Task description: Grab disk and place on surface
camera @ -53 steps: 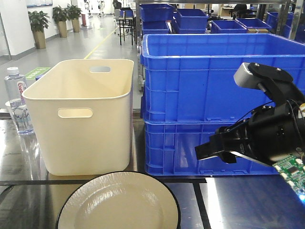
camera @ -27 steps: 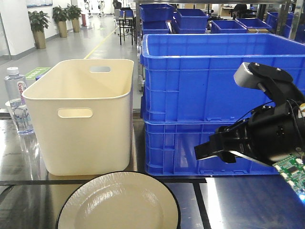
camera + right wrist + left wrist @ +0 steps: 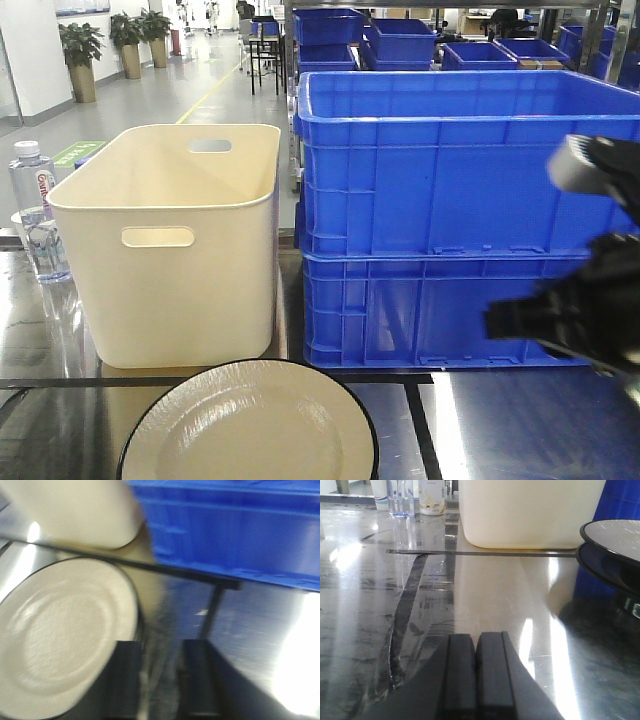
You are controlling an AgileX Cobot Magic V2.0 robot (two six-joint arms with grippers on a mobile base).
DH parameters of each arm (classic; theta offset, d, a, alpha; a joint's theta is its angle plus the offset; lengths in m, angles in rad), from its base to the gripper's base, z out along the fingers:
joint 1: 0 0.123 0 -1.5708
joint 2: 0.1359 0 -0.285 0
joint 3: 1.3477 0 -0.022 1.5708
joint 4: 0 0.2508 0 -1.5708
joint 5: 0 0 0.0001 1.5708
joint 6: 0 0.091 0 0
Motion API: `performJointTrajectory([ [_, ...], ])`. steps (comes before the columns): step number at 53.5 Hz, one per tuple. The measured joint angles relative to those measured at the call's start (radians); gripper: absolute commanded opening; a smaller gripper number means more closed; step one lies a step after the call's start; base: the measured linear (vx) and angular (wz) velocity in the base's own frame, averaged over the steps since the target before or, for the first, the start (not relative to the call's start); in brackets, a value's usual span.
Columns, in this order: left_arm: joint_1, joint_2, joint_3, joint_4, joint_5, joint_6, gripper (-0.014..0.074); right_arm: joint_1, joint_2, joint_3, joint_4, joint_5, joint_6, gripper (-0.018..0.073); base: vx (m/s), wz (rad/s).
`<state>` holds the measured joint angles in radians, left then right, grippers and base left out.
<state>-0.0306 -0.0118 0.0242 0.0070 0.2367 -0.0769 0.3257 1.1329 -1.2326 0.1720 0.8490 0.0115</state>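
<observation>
Tabletop [image 3: 485, 600], dark, shiny and crossed by thin black lines, lies under both tools. Round cream plate with a black rim [image 3: 65, 635] sits just left of the open right tool [image 3: 160, 675]. Left tool [image 3: 477, 672] is closed on nothing, plate off to its right.

no legible text; water bottle [image 3: 30, 205] label too blurred
</observation>
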Motion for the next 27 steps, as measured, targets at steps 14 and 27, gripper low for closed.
performJointTrajectory([
  [14,0.0,0.0,0.0,0.0,0.0,0.0,-0.0008,-0.163,-0.355,0.525,-0.156,-0.382,0.039,-0.0012,0.0,0.0],
  [27,0.0,0.0,0.0,0.0,0.0,0.0,-0.0008,-0.316,-0.743,0.919,-0.275,-0.681,0.04,-0.0011,0.0,0.0],
])
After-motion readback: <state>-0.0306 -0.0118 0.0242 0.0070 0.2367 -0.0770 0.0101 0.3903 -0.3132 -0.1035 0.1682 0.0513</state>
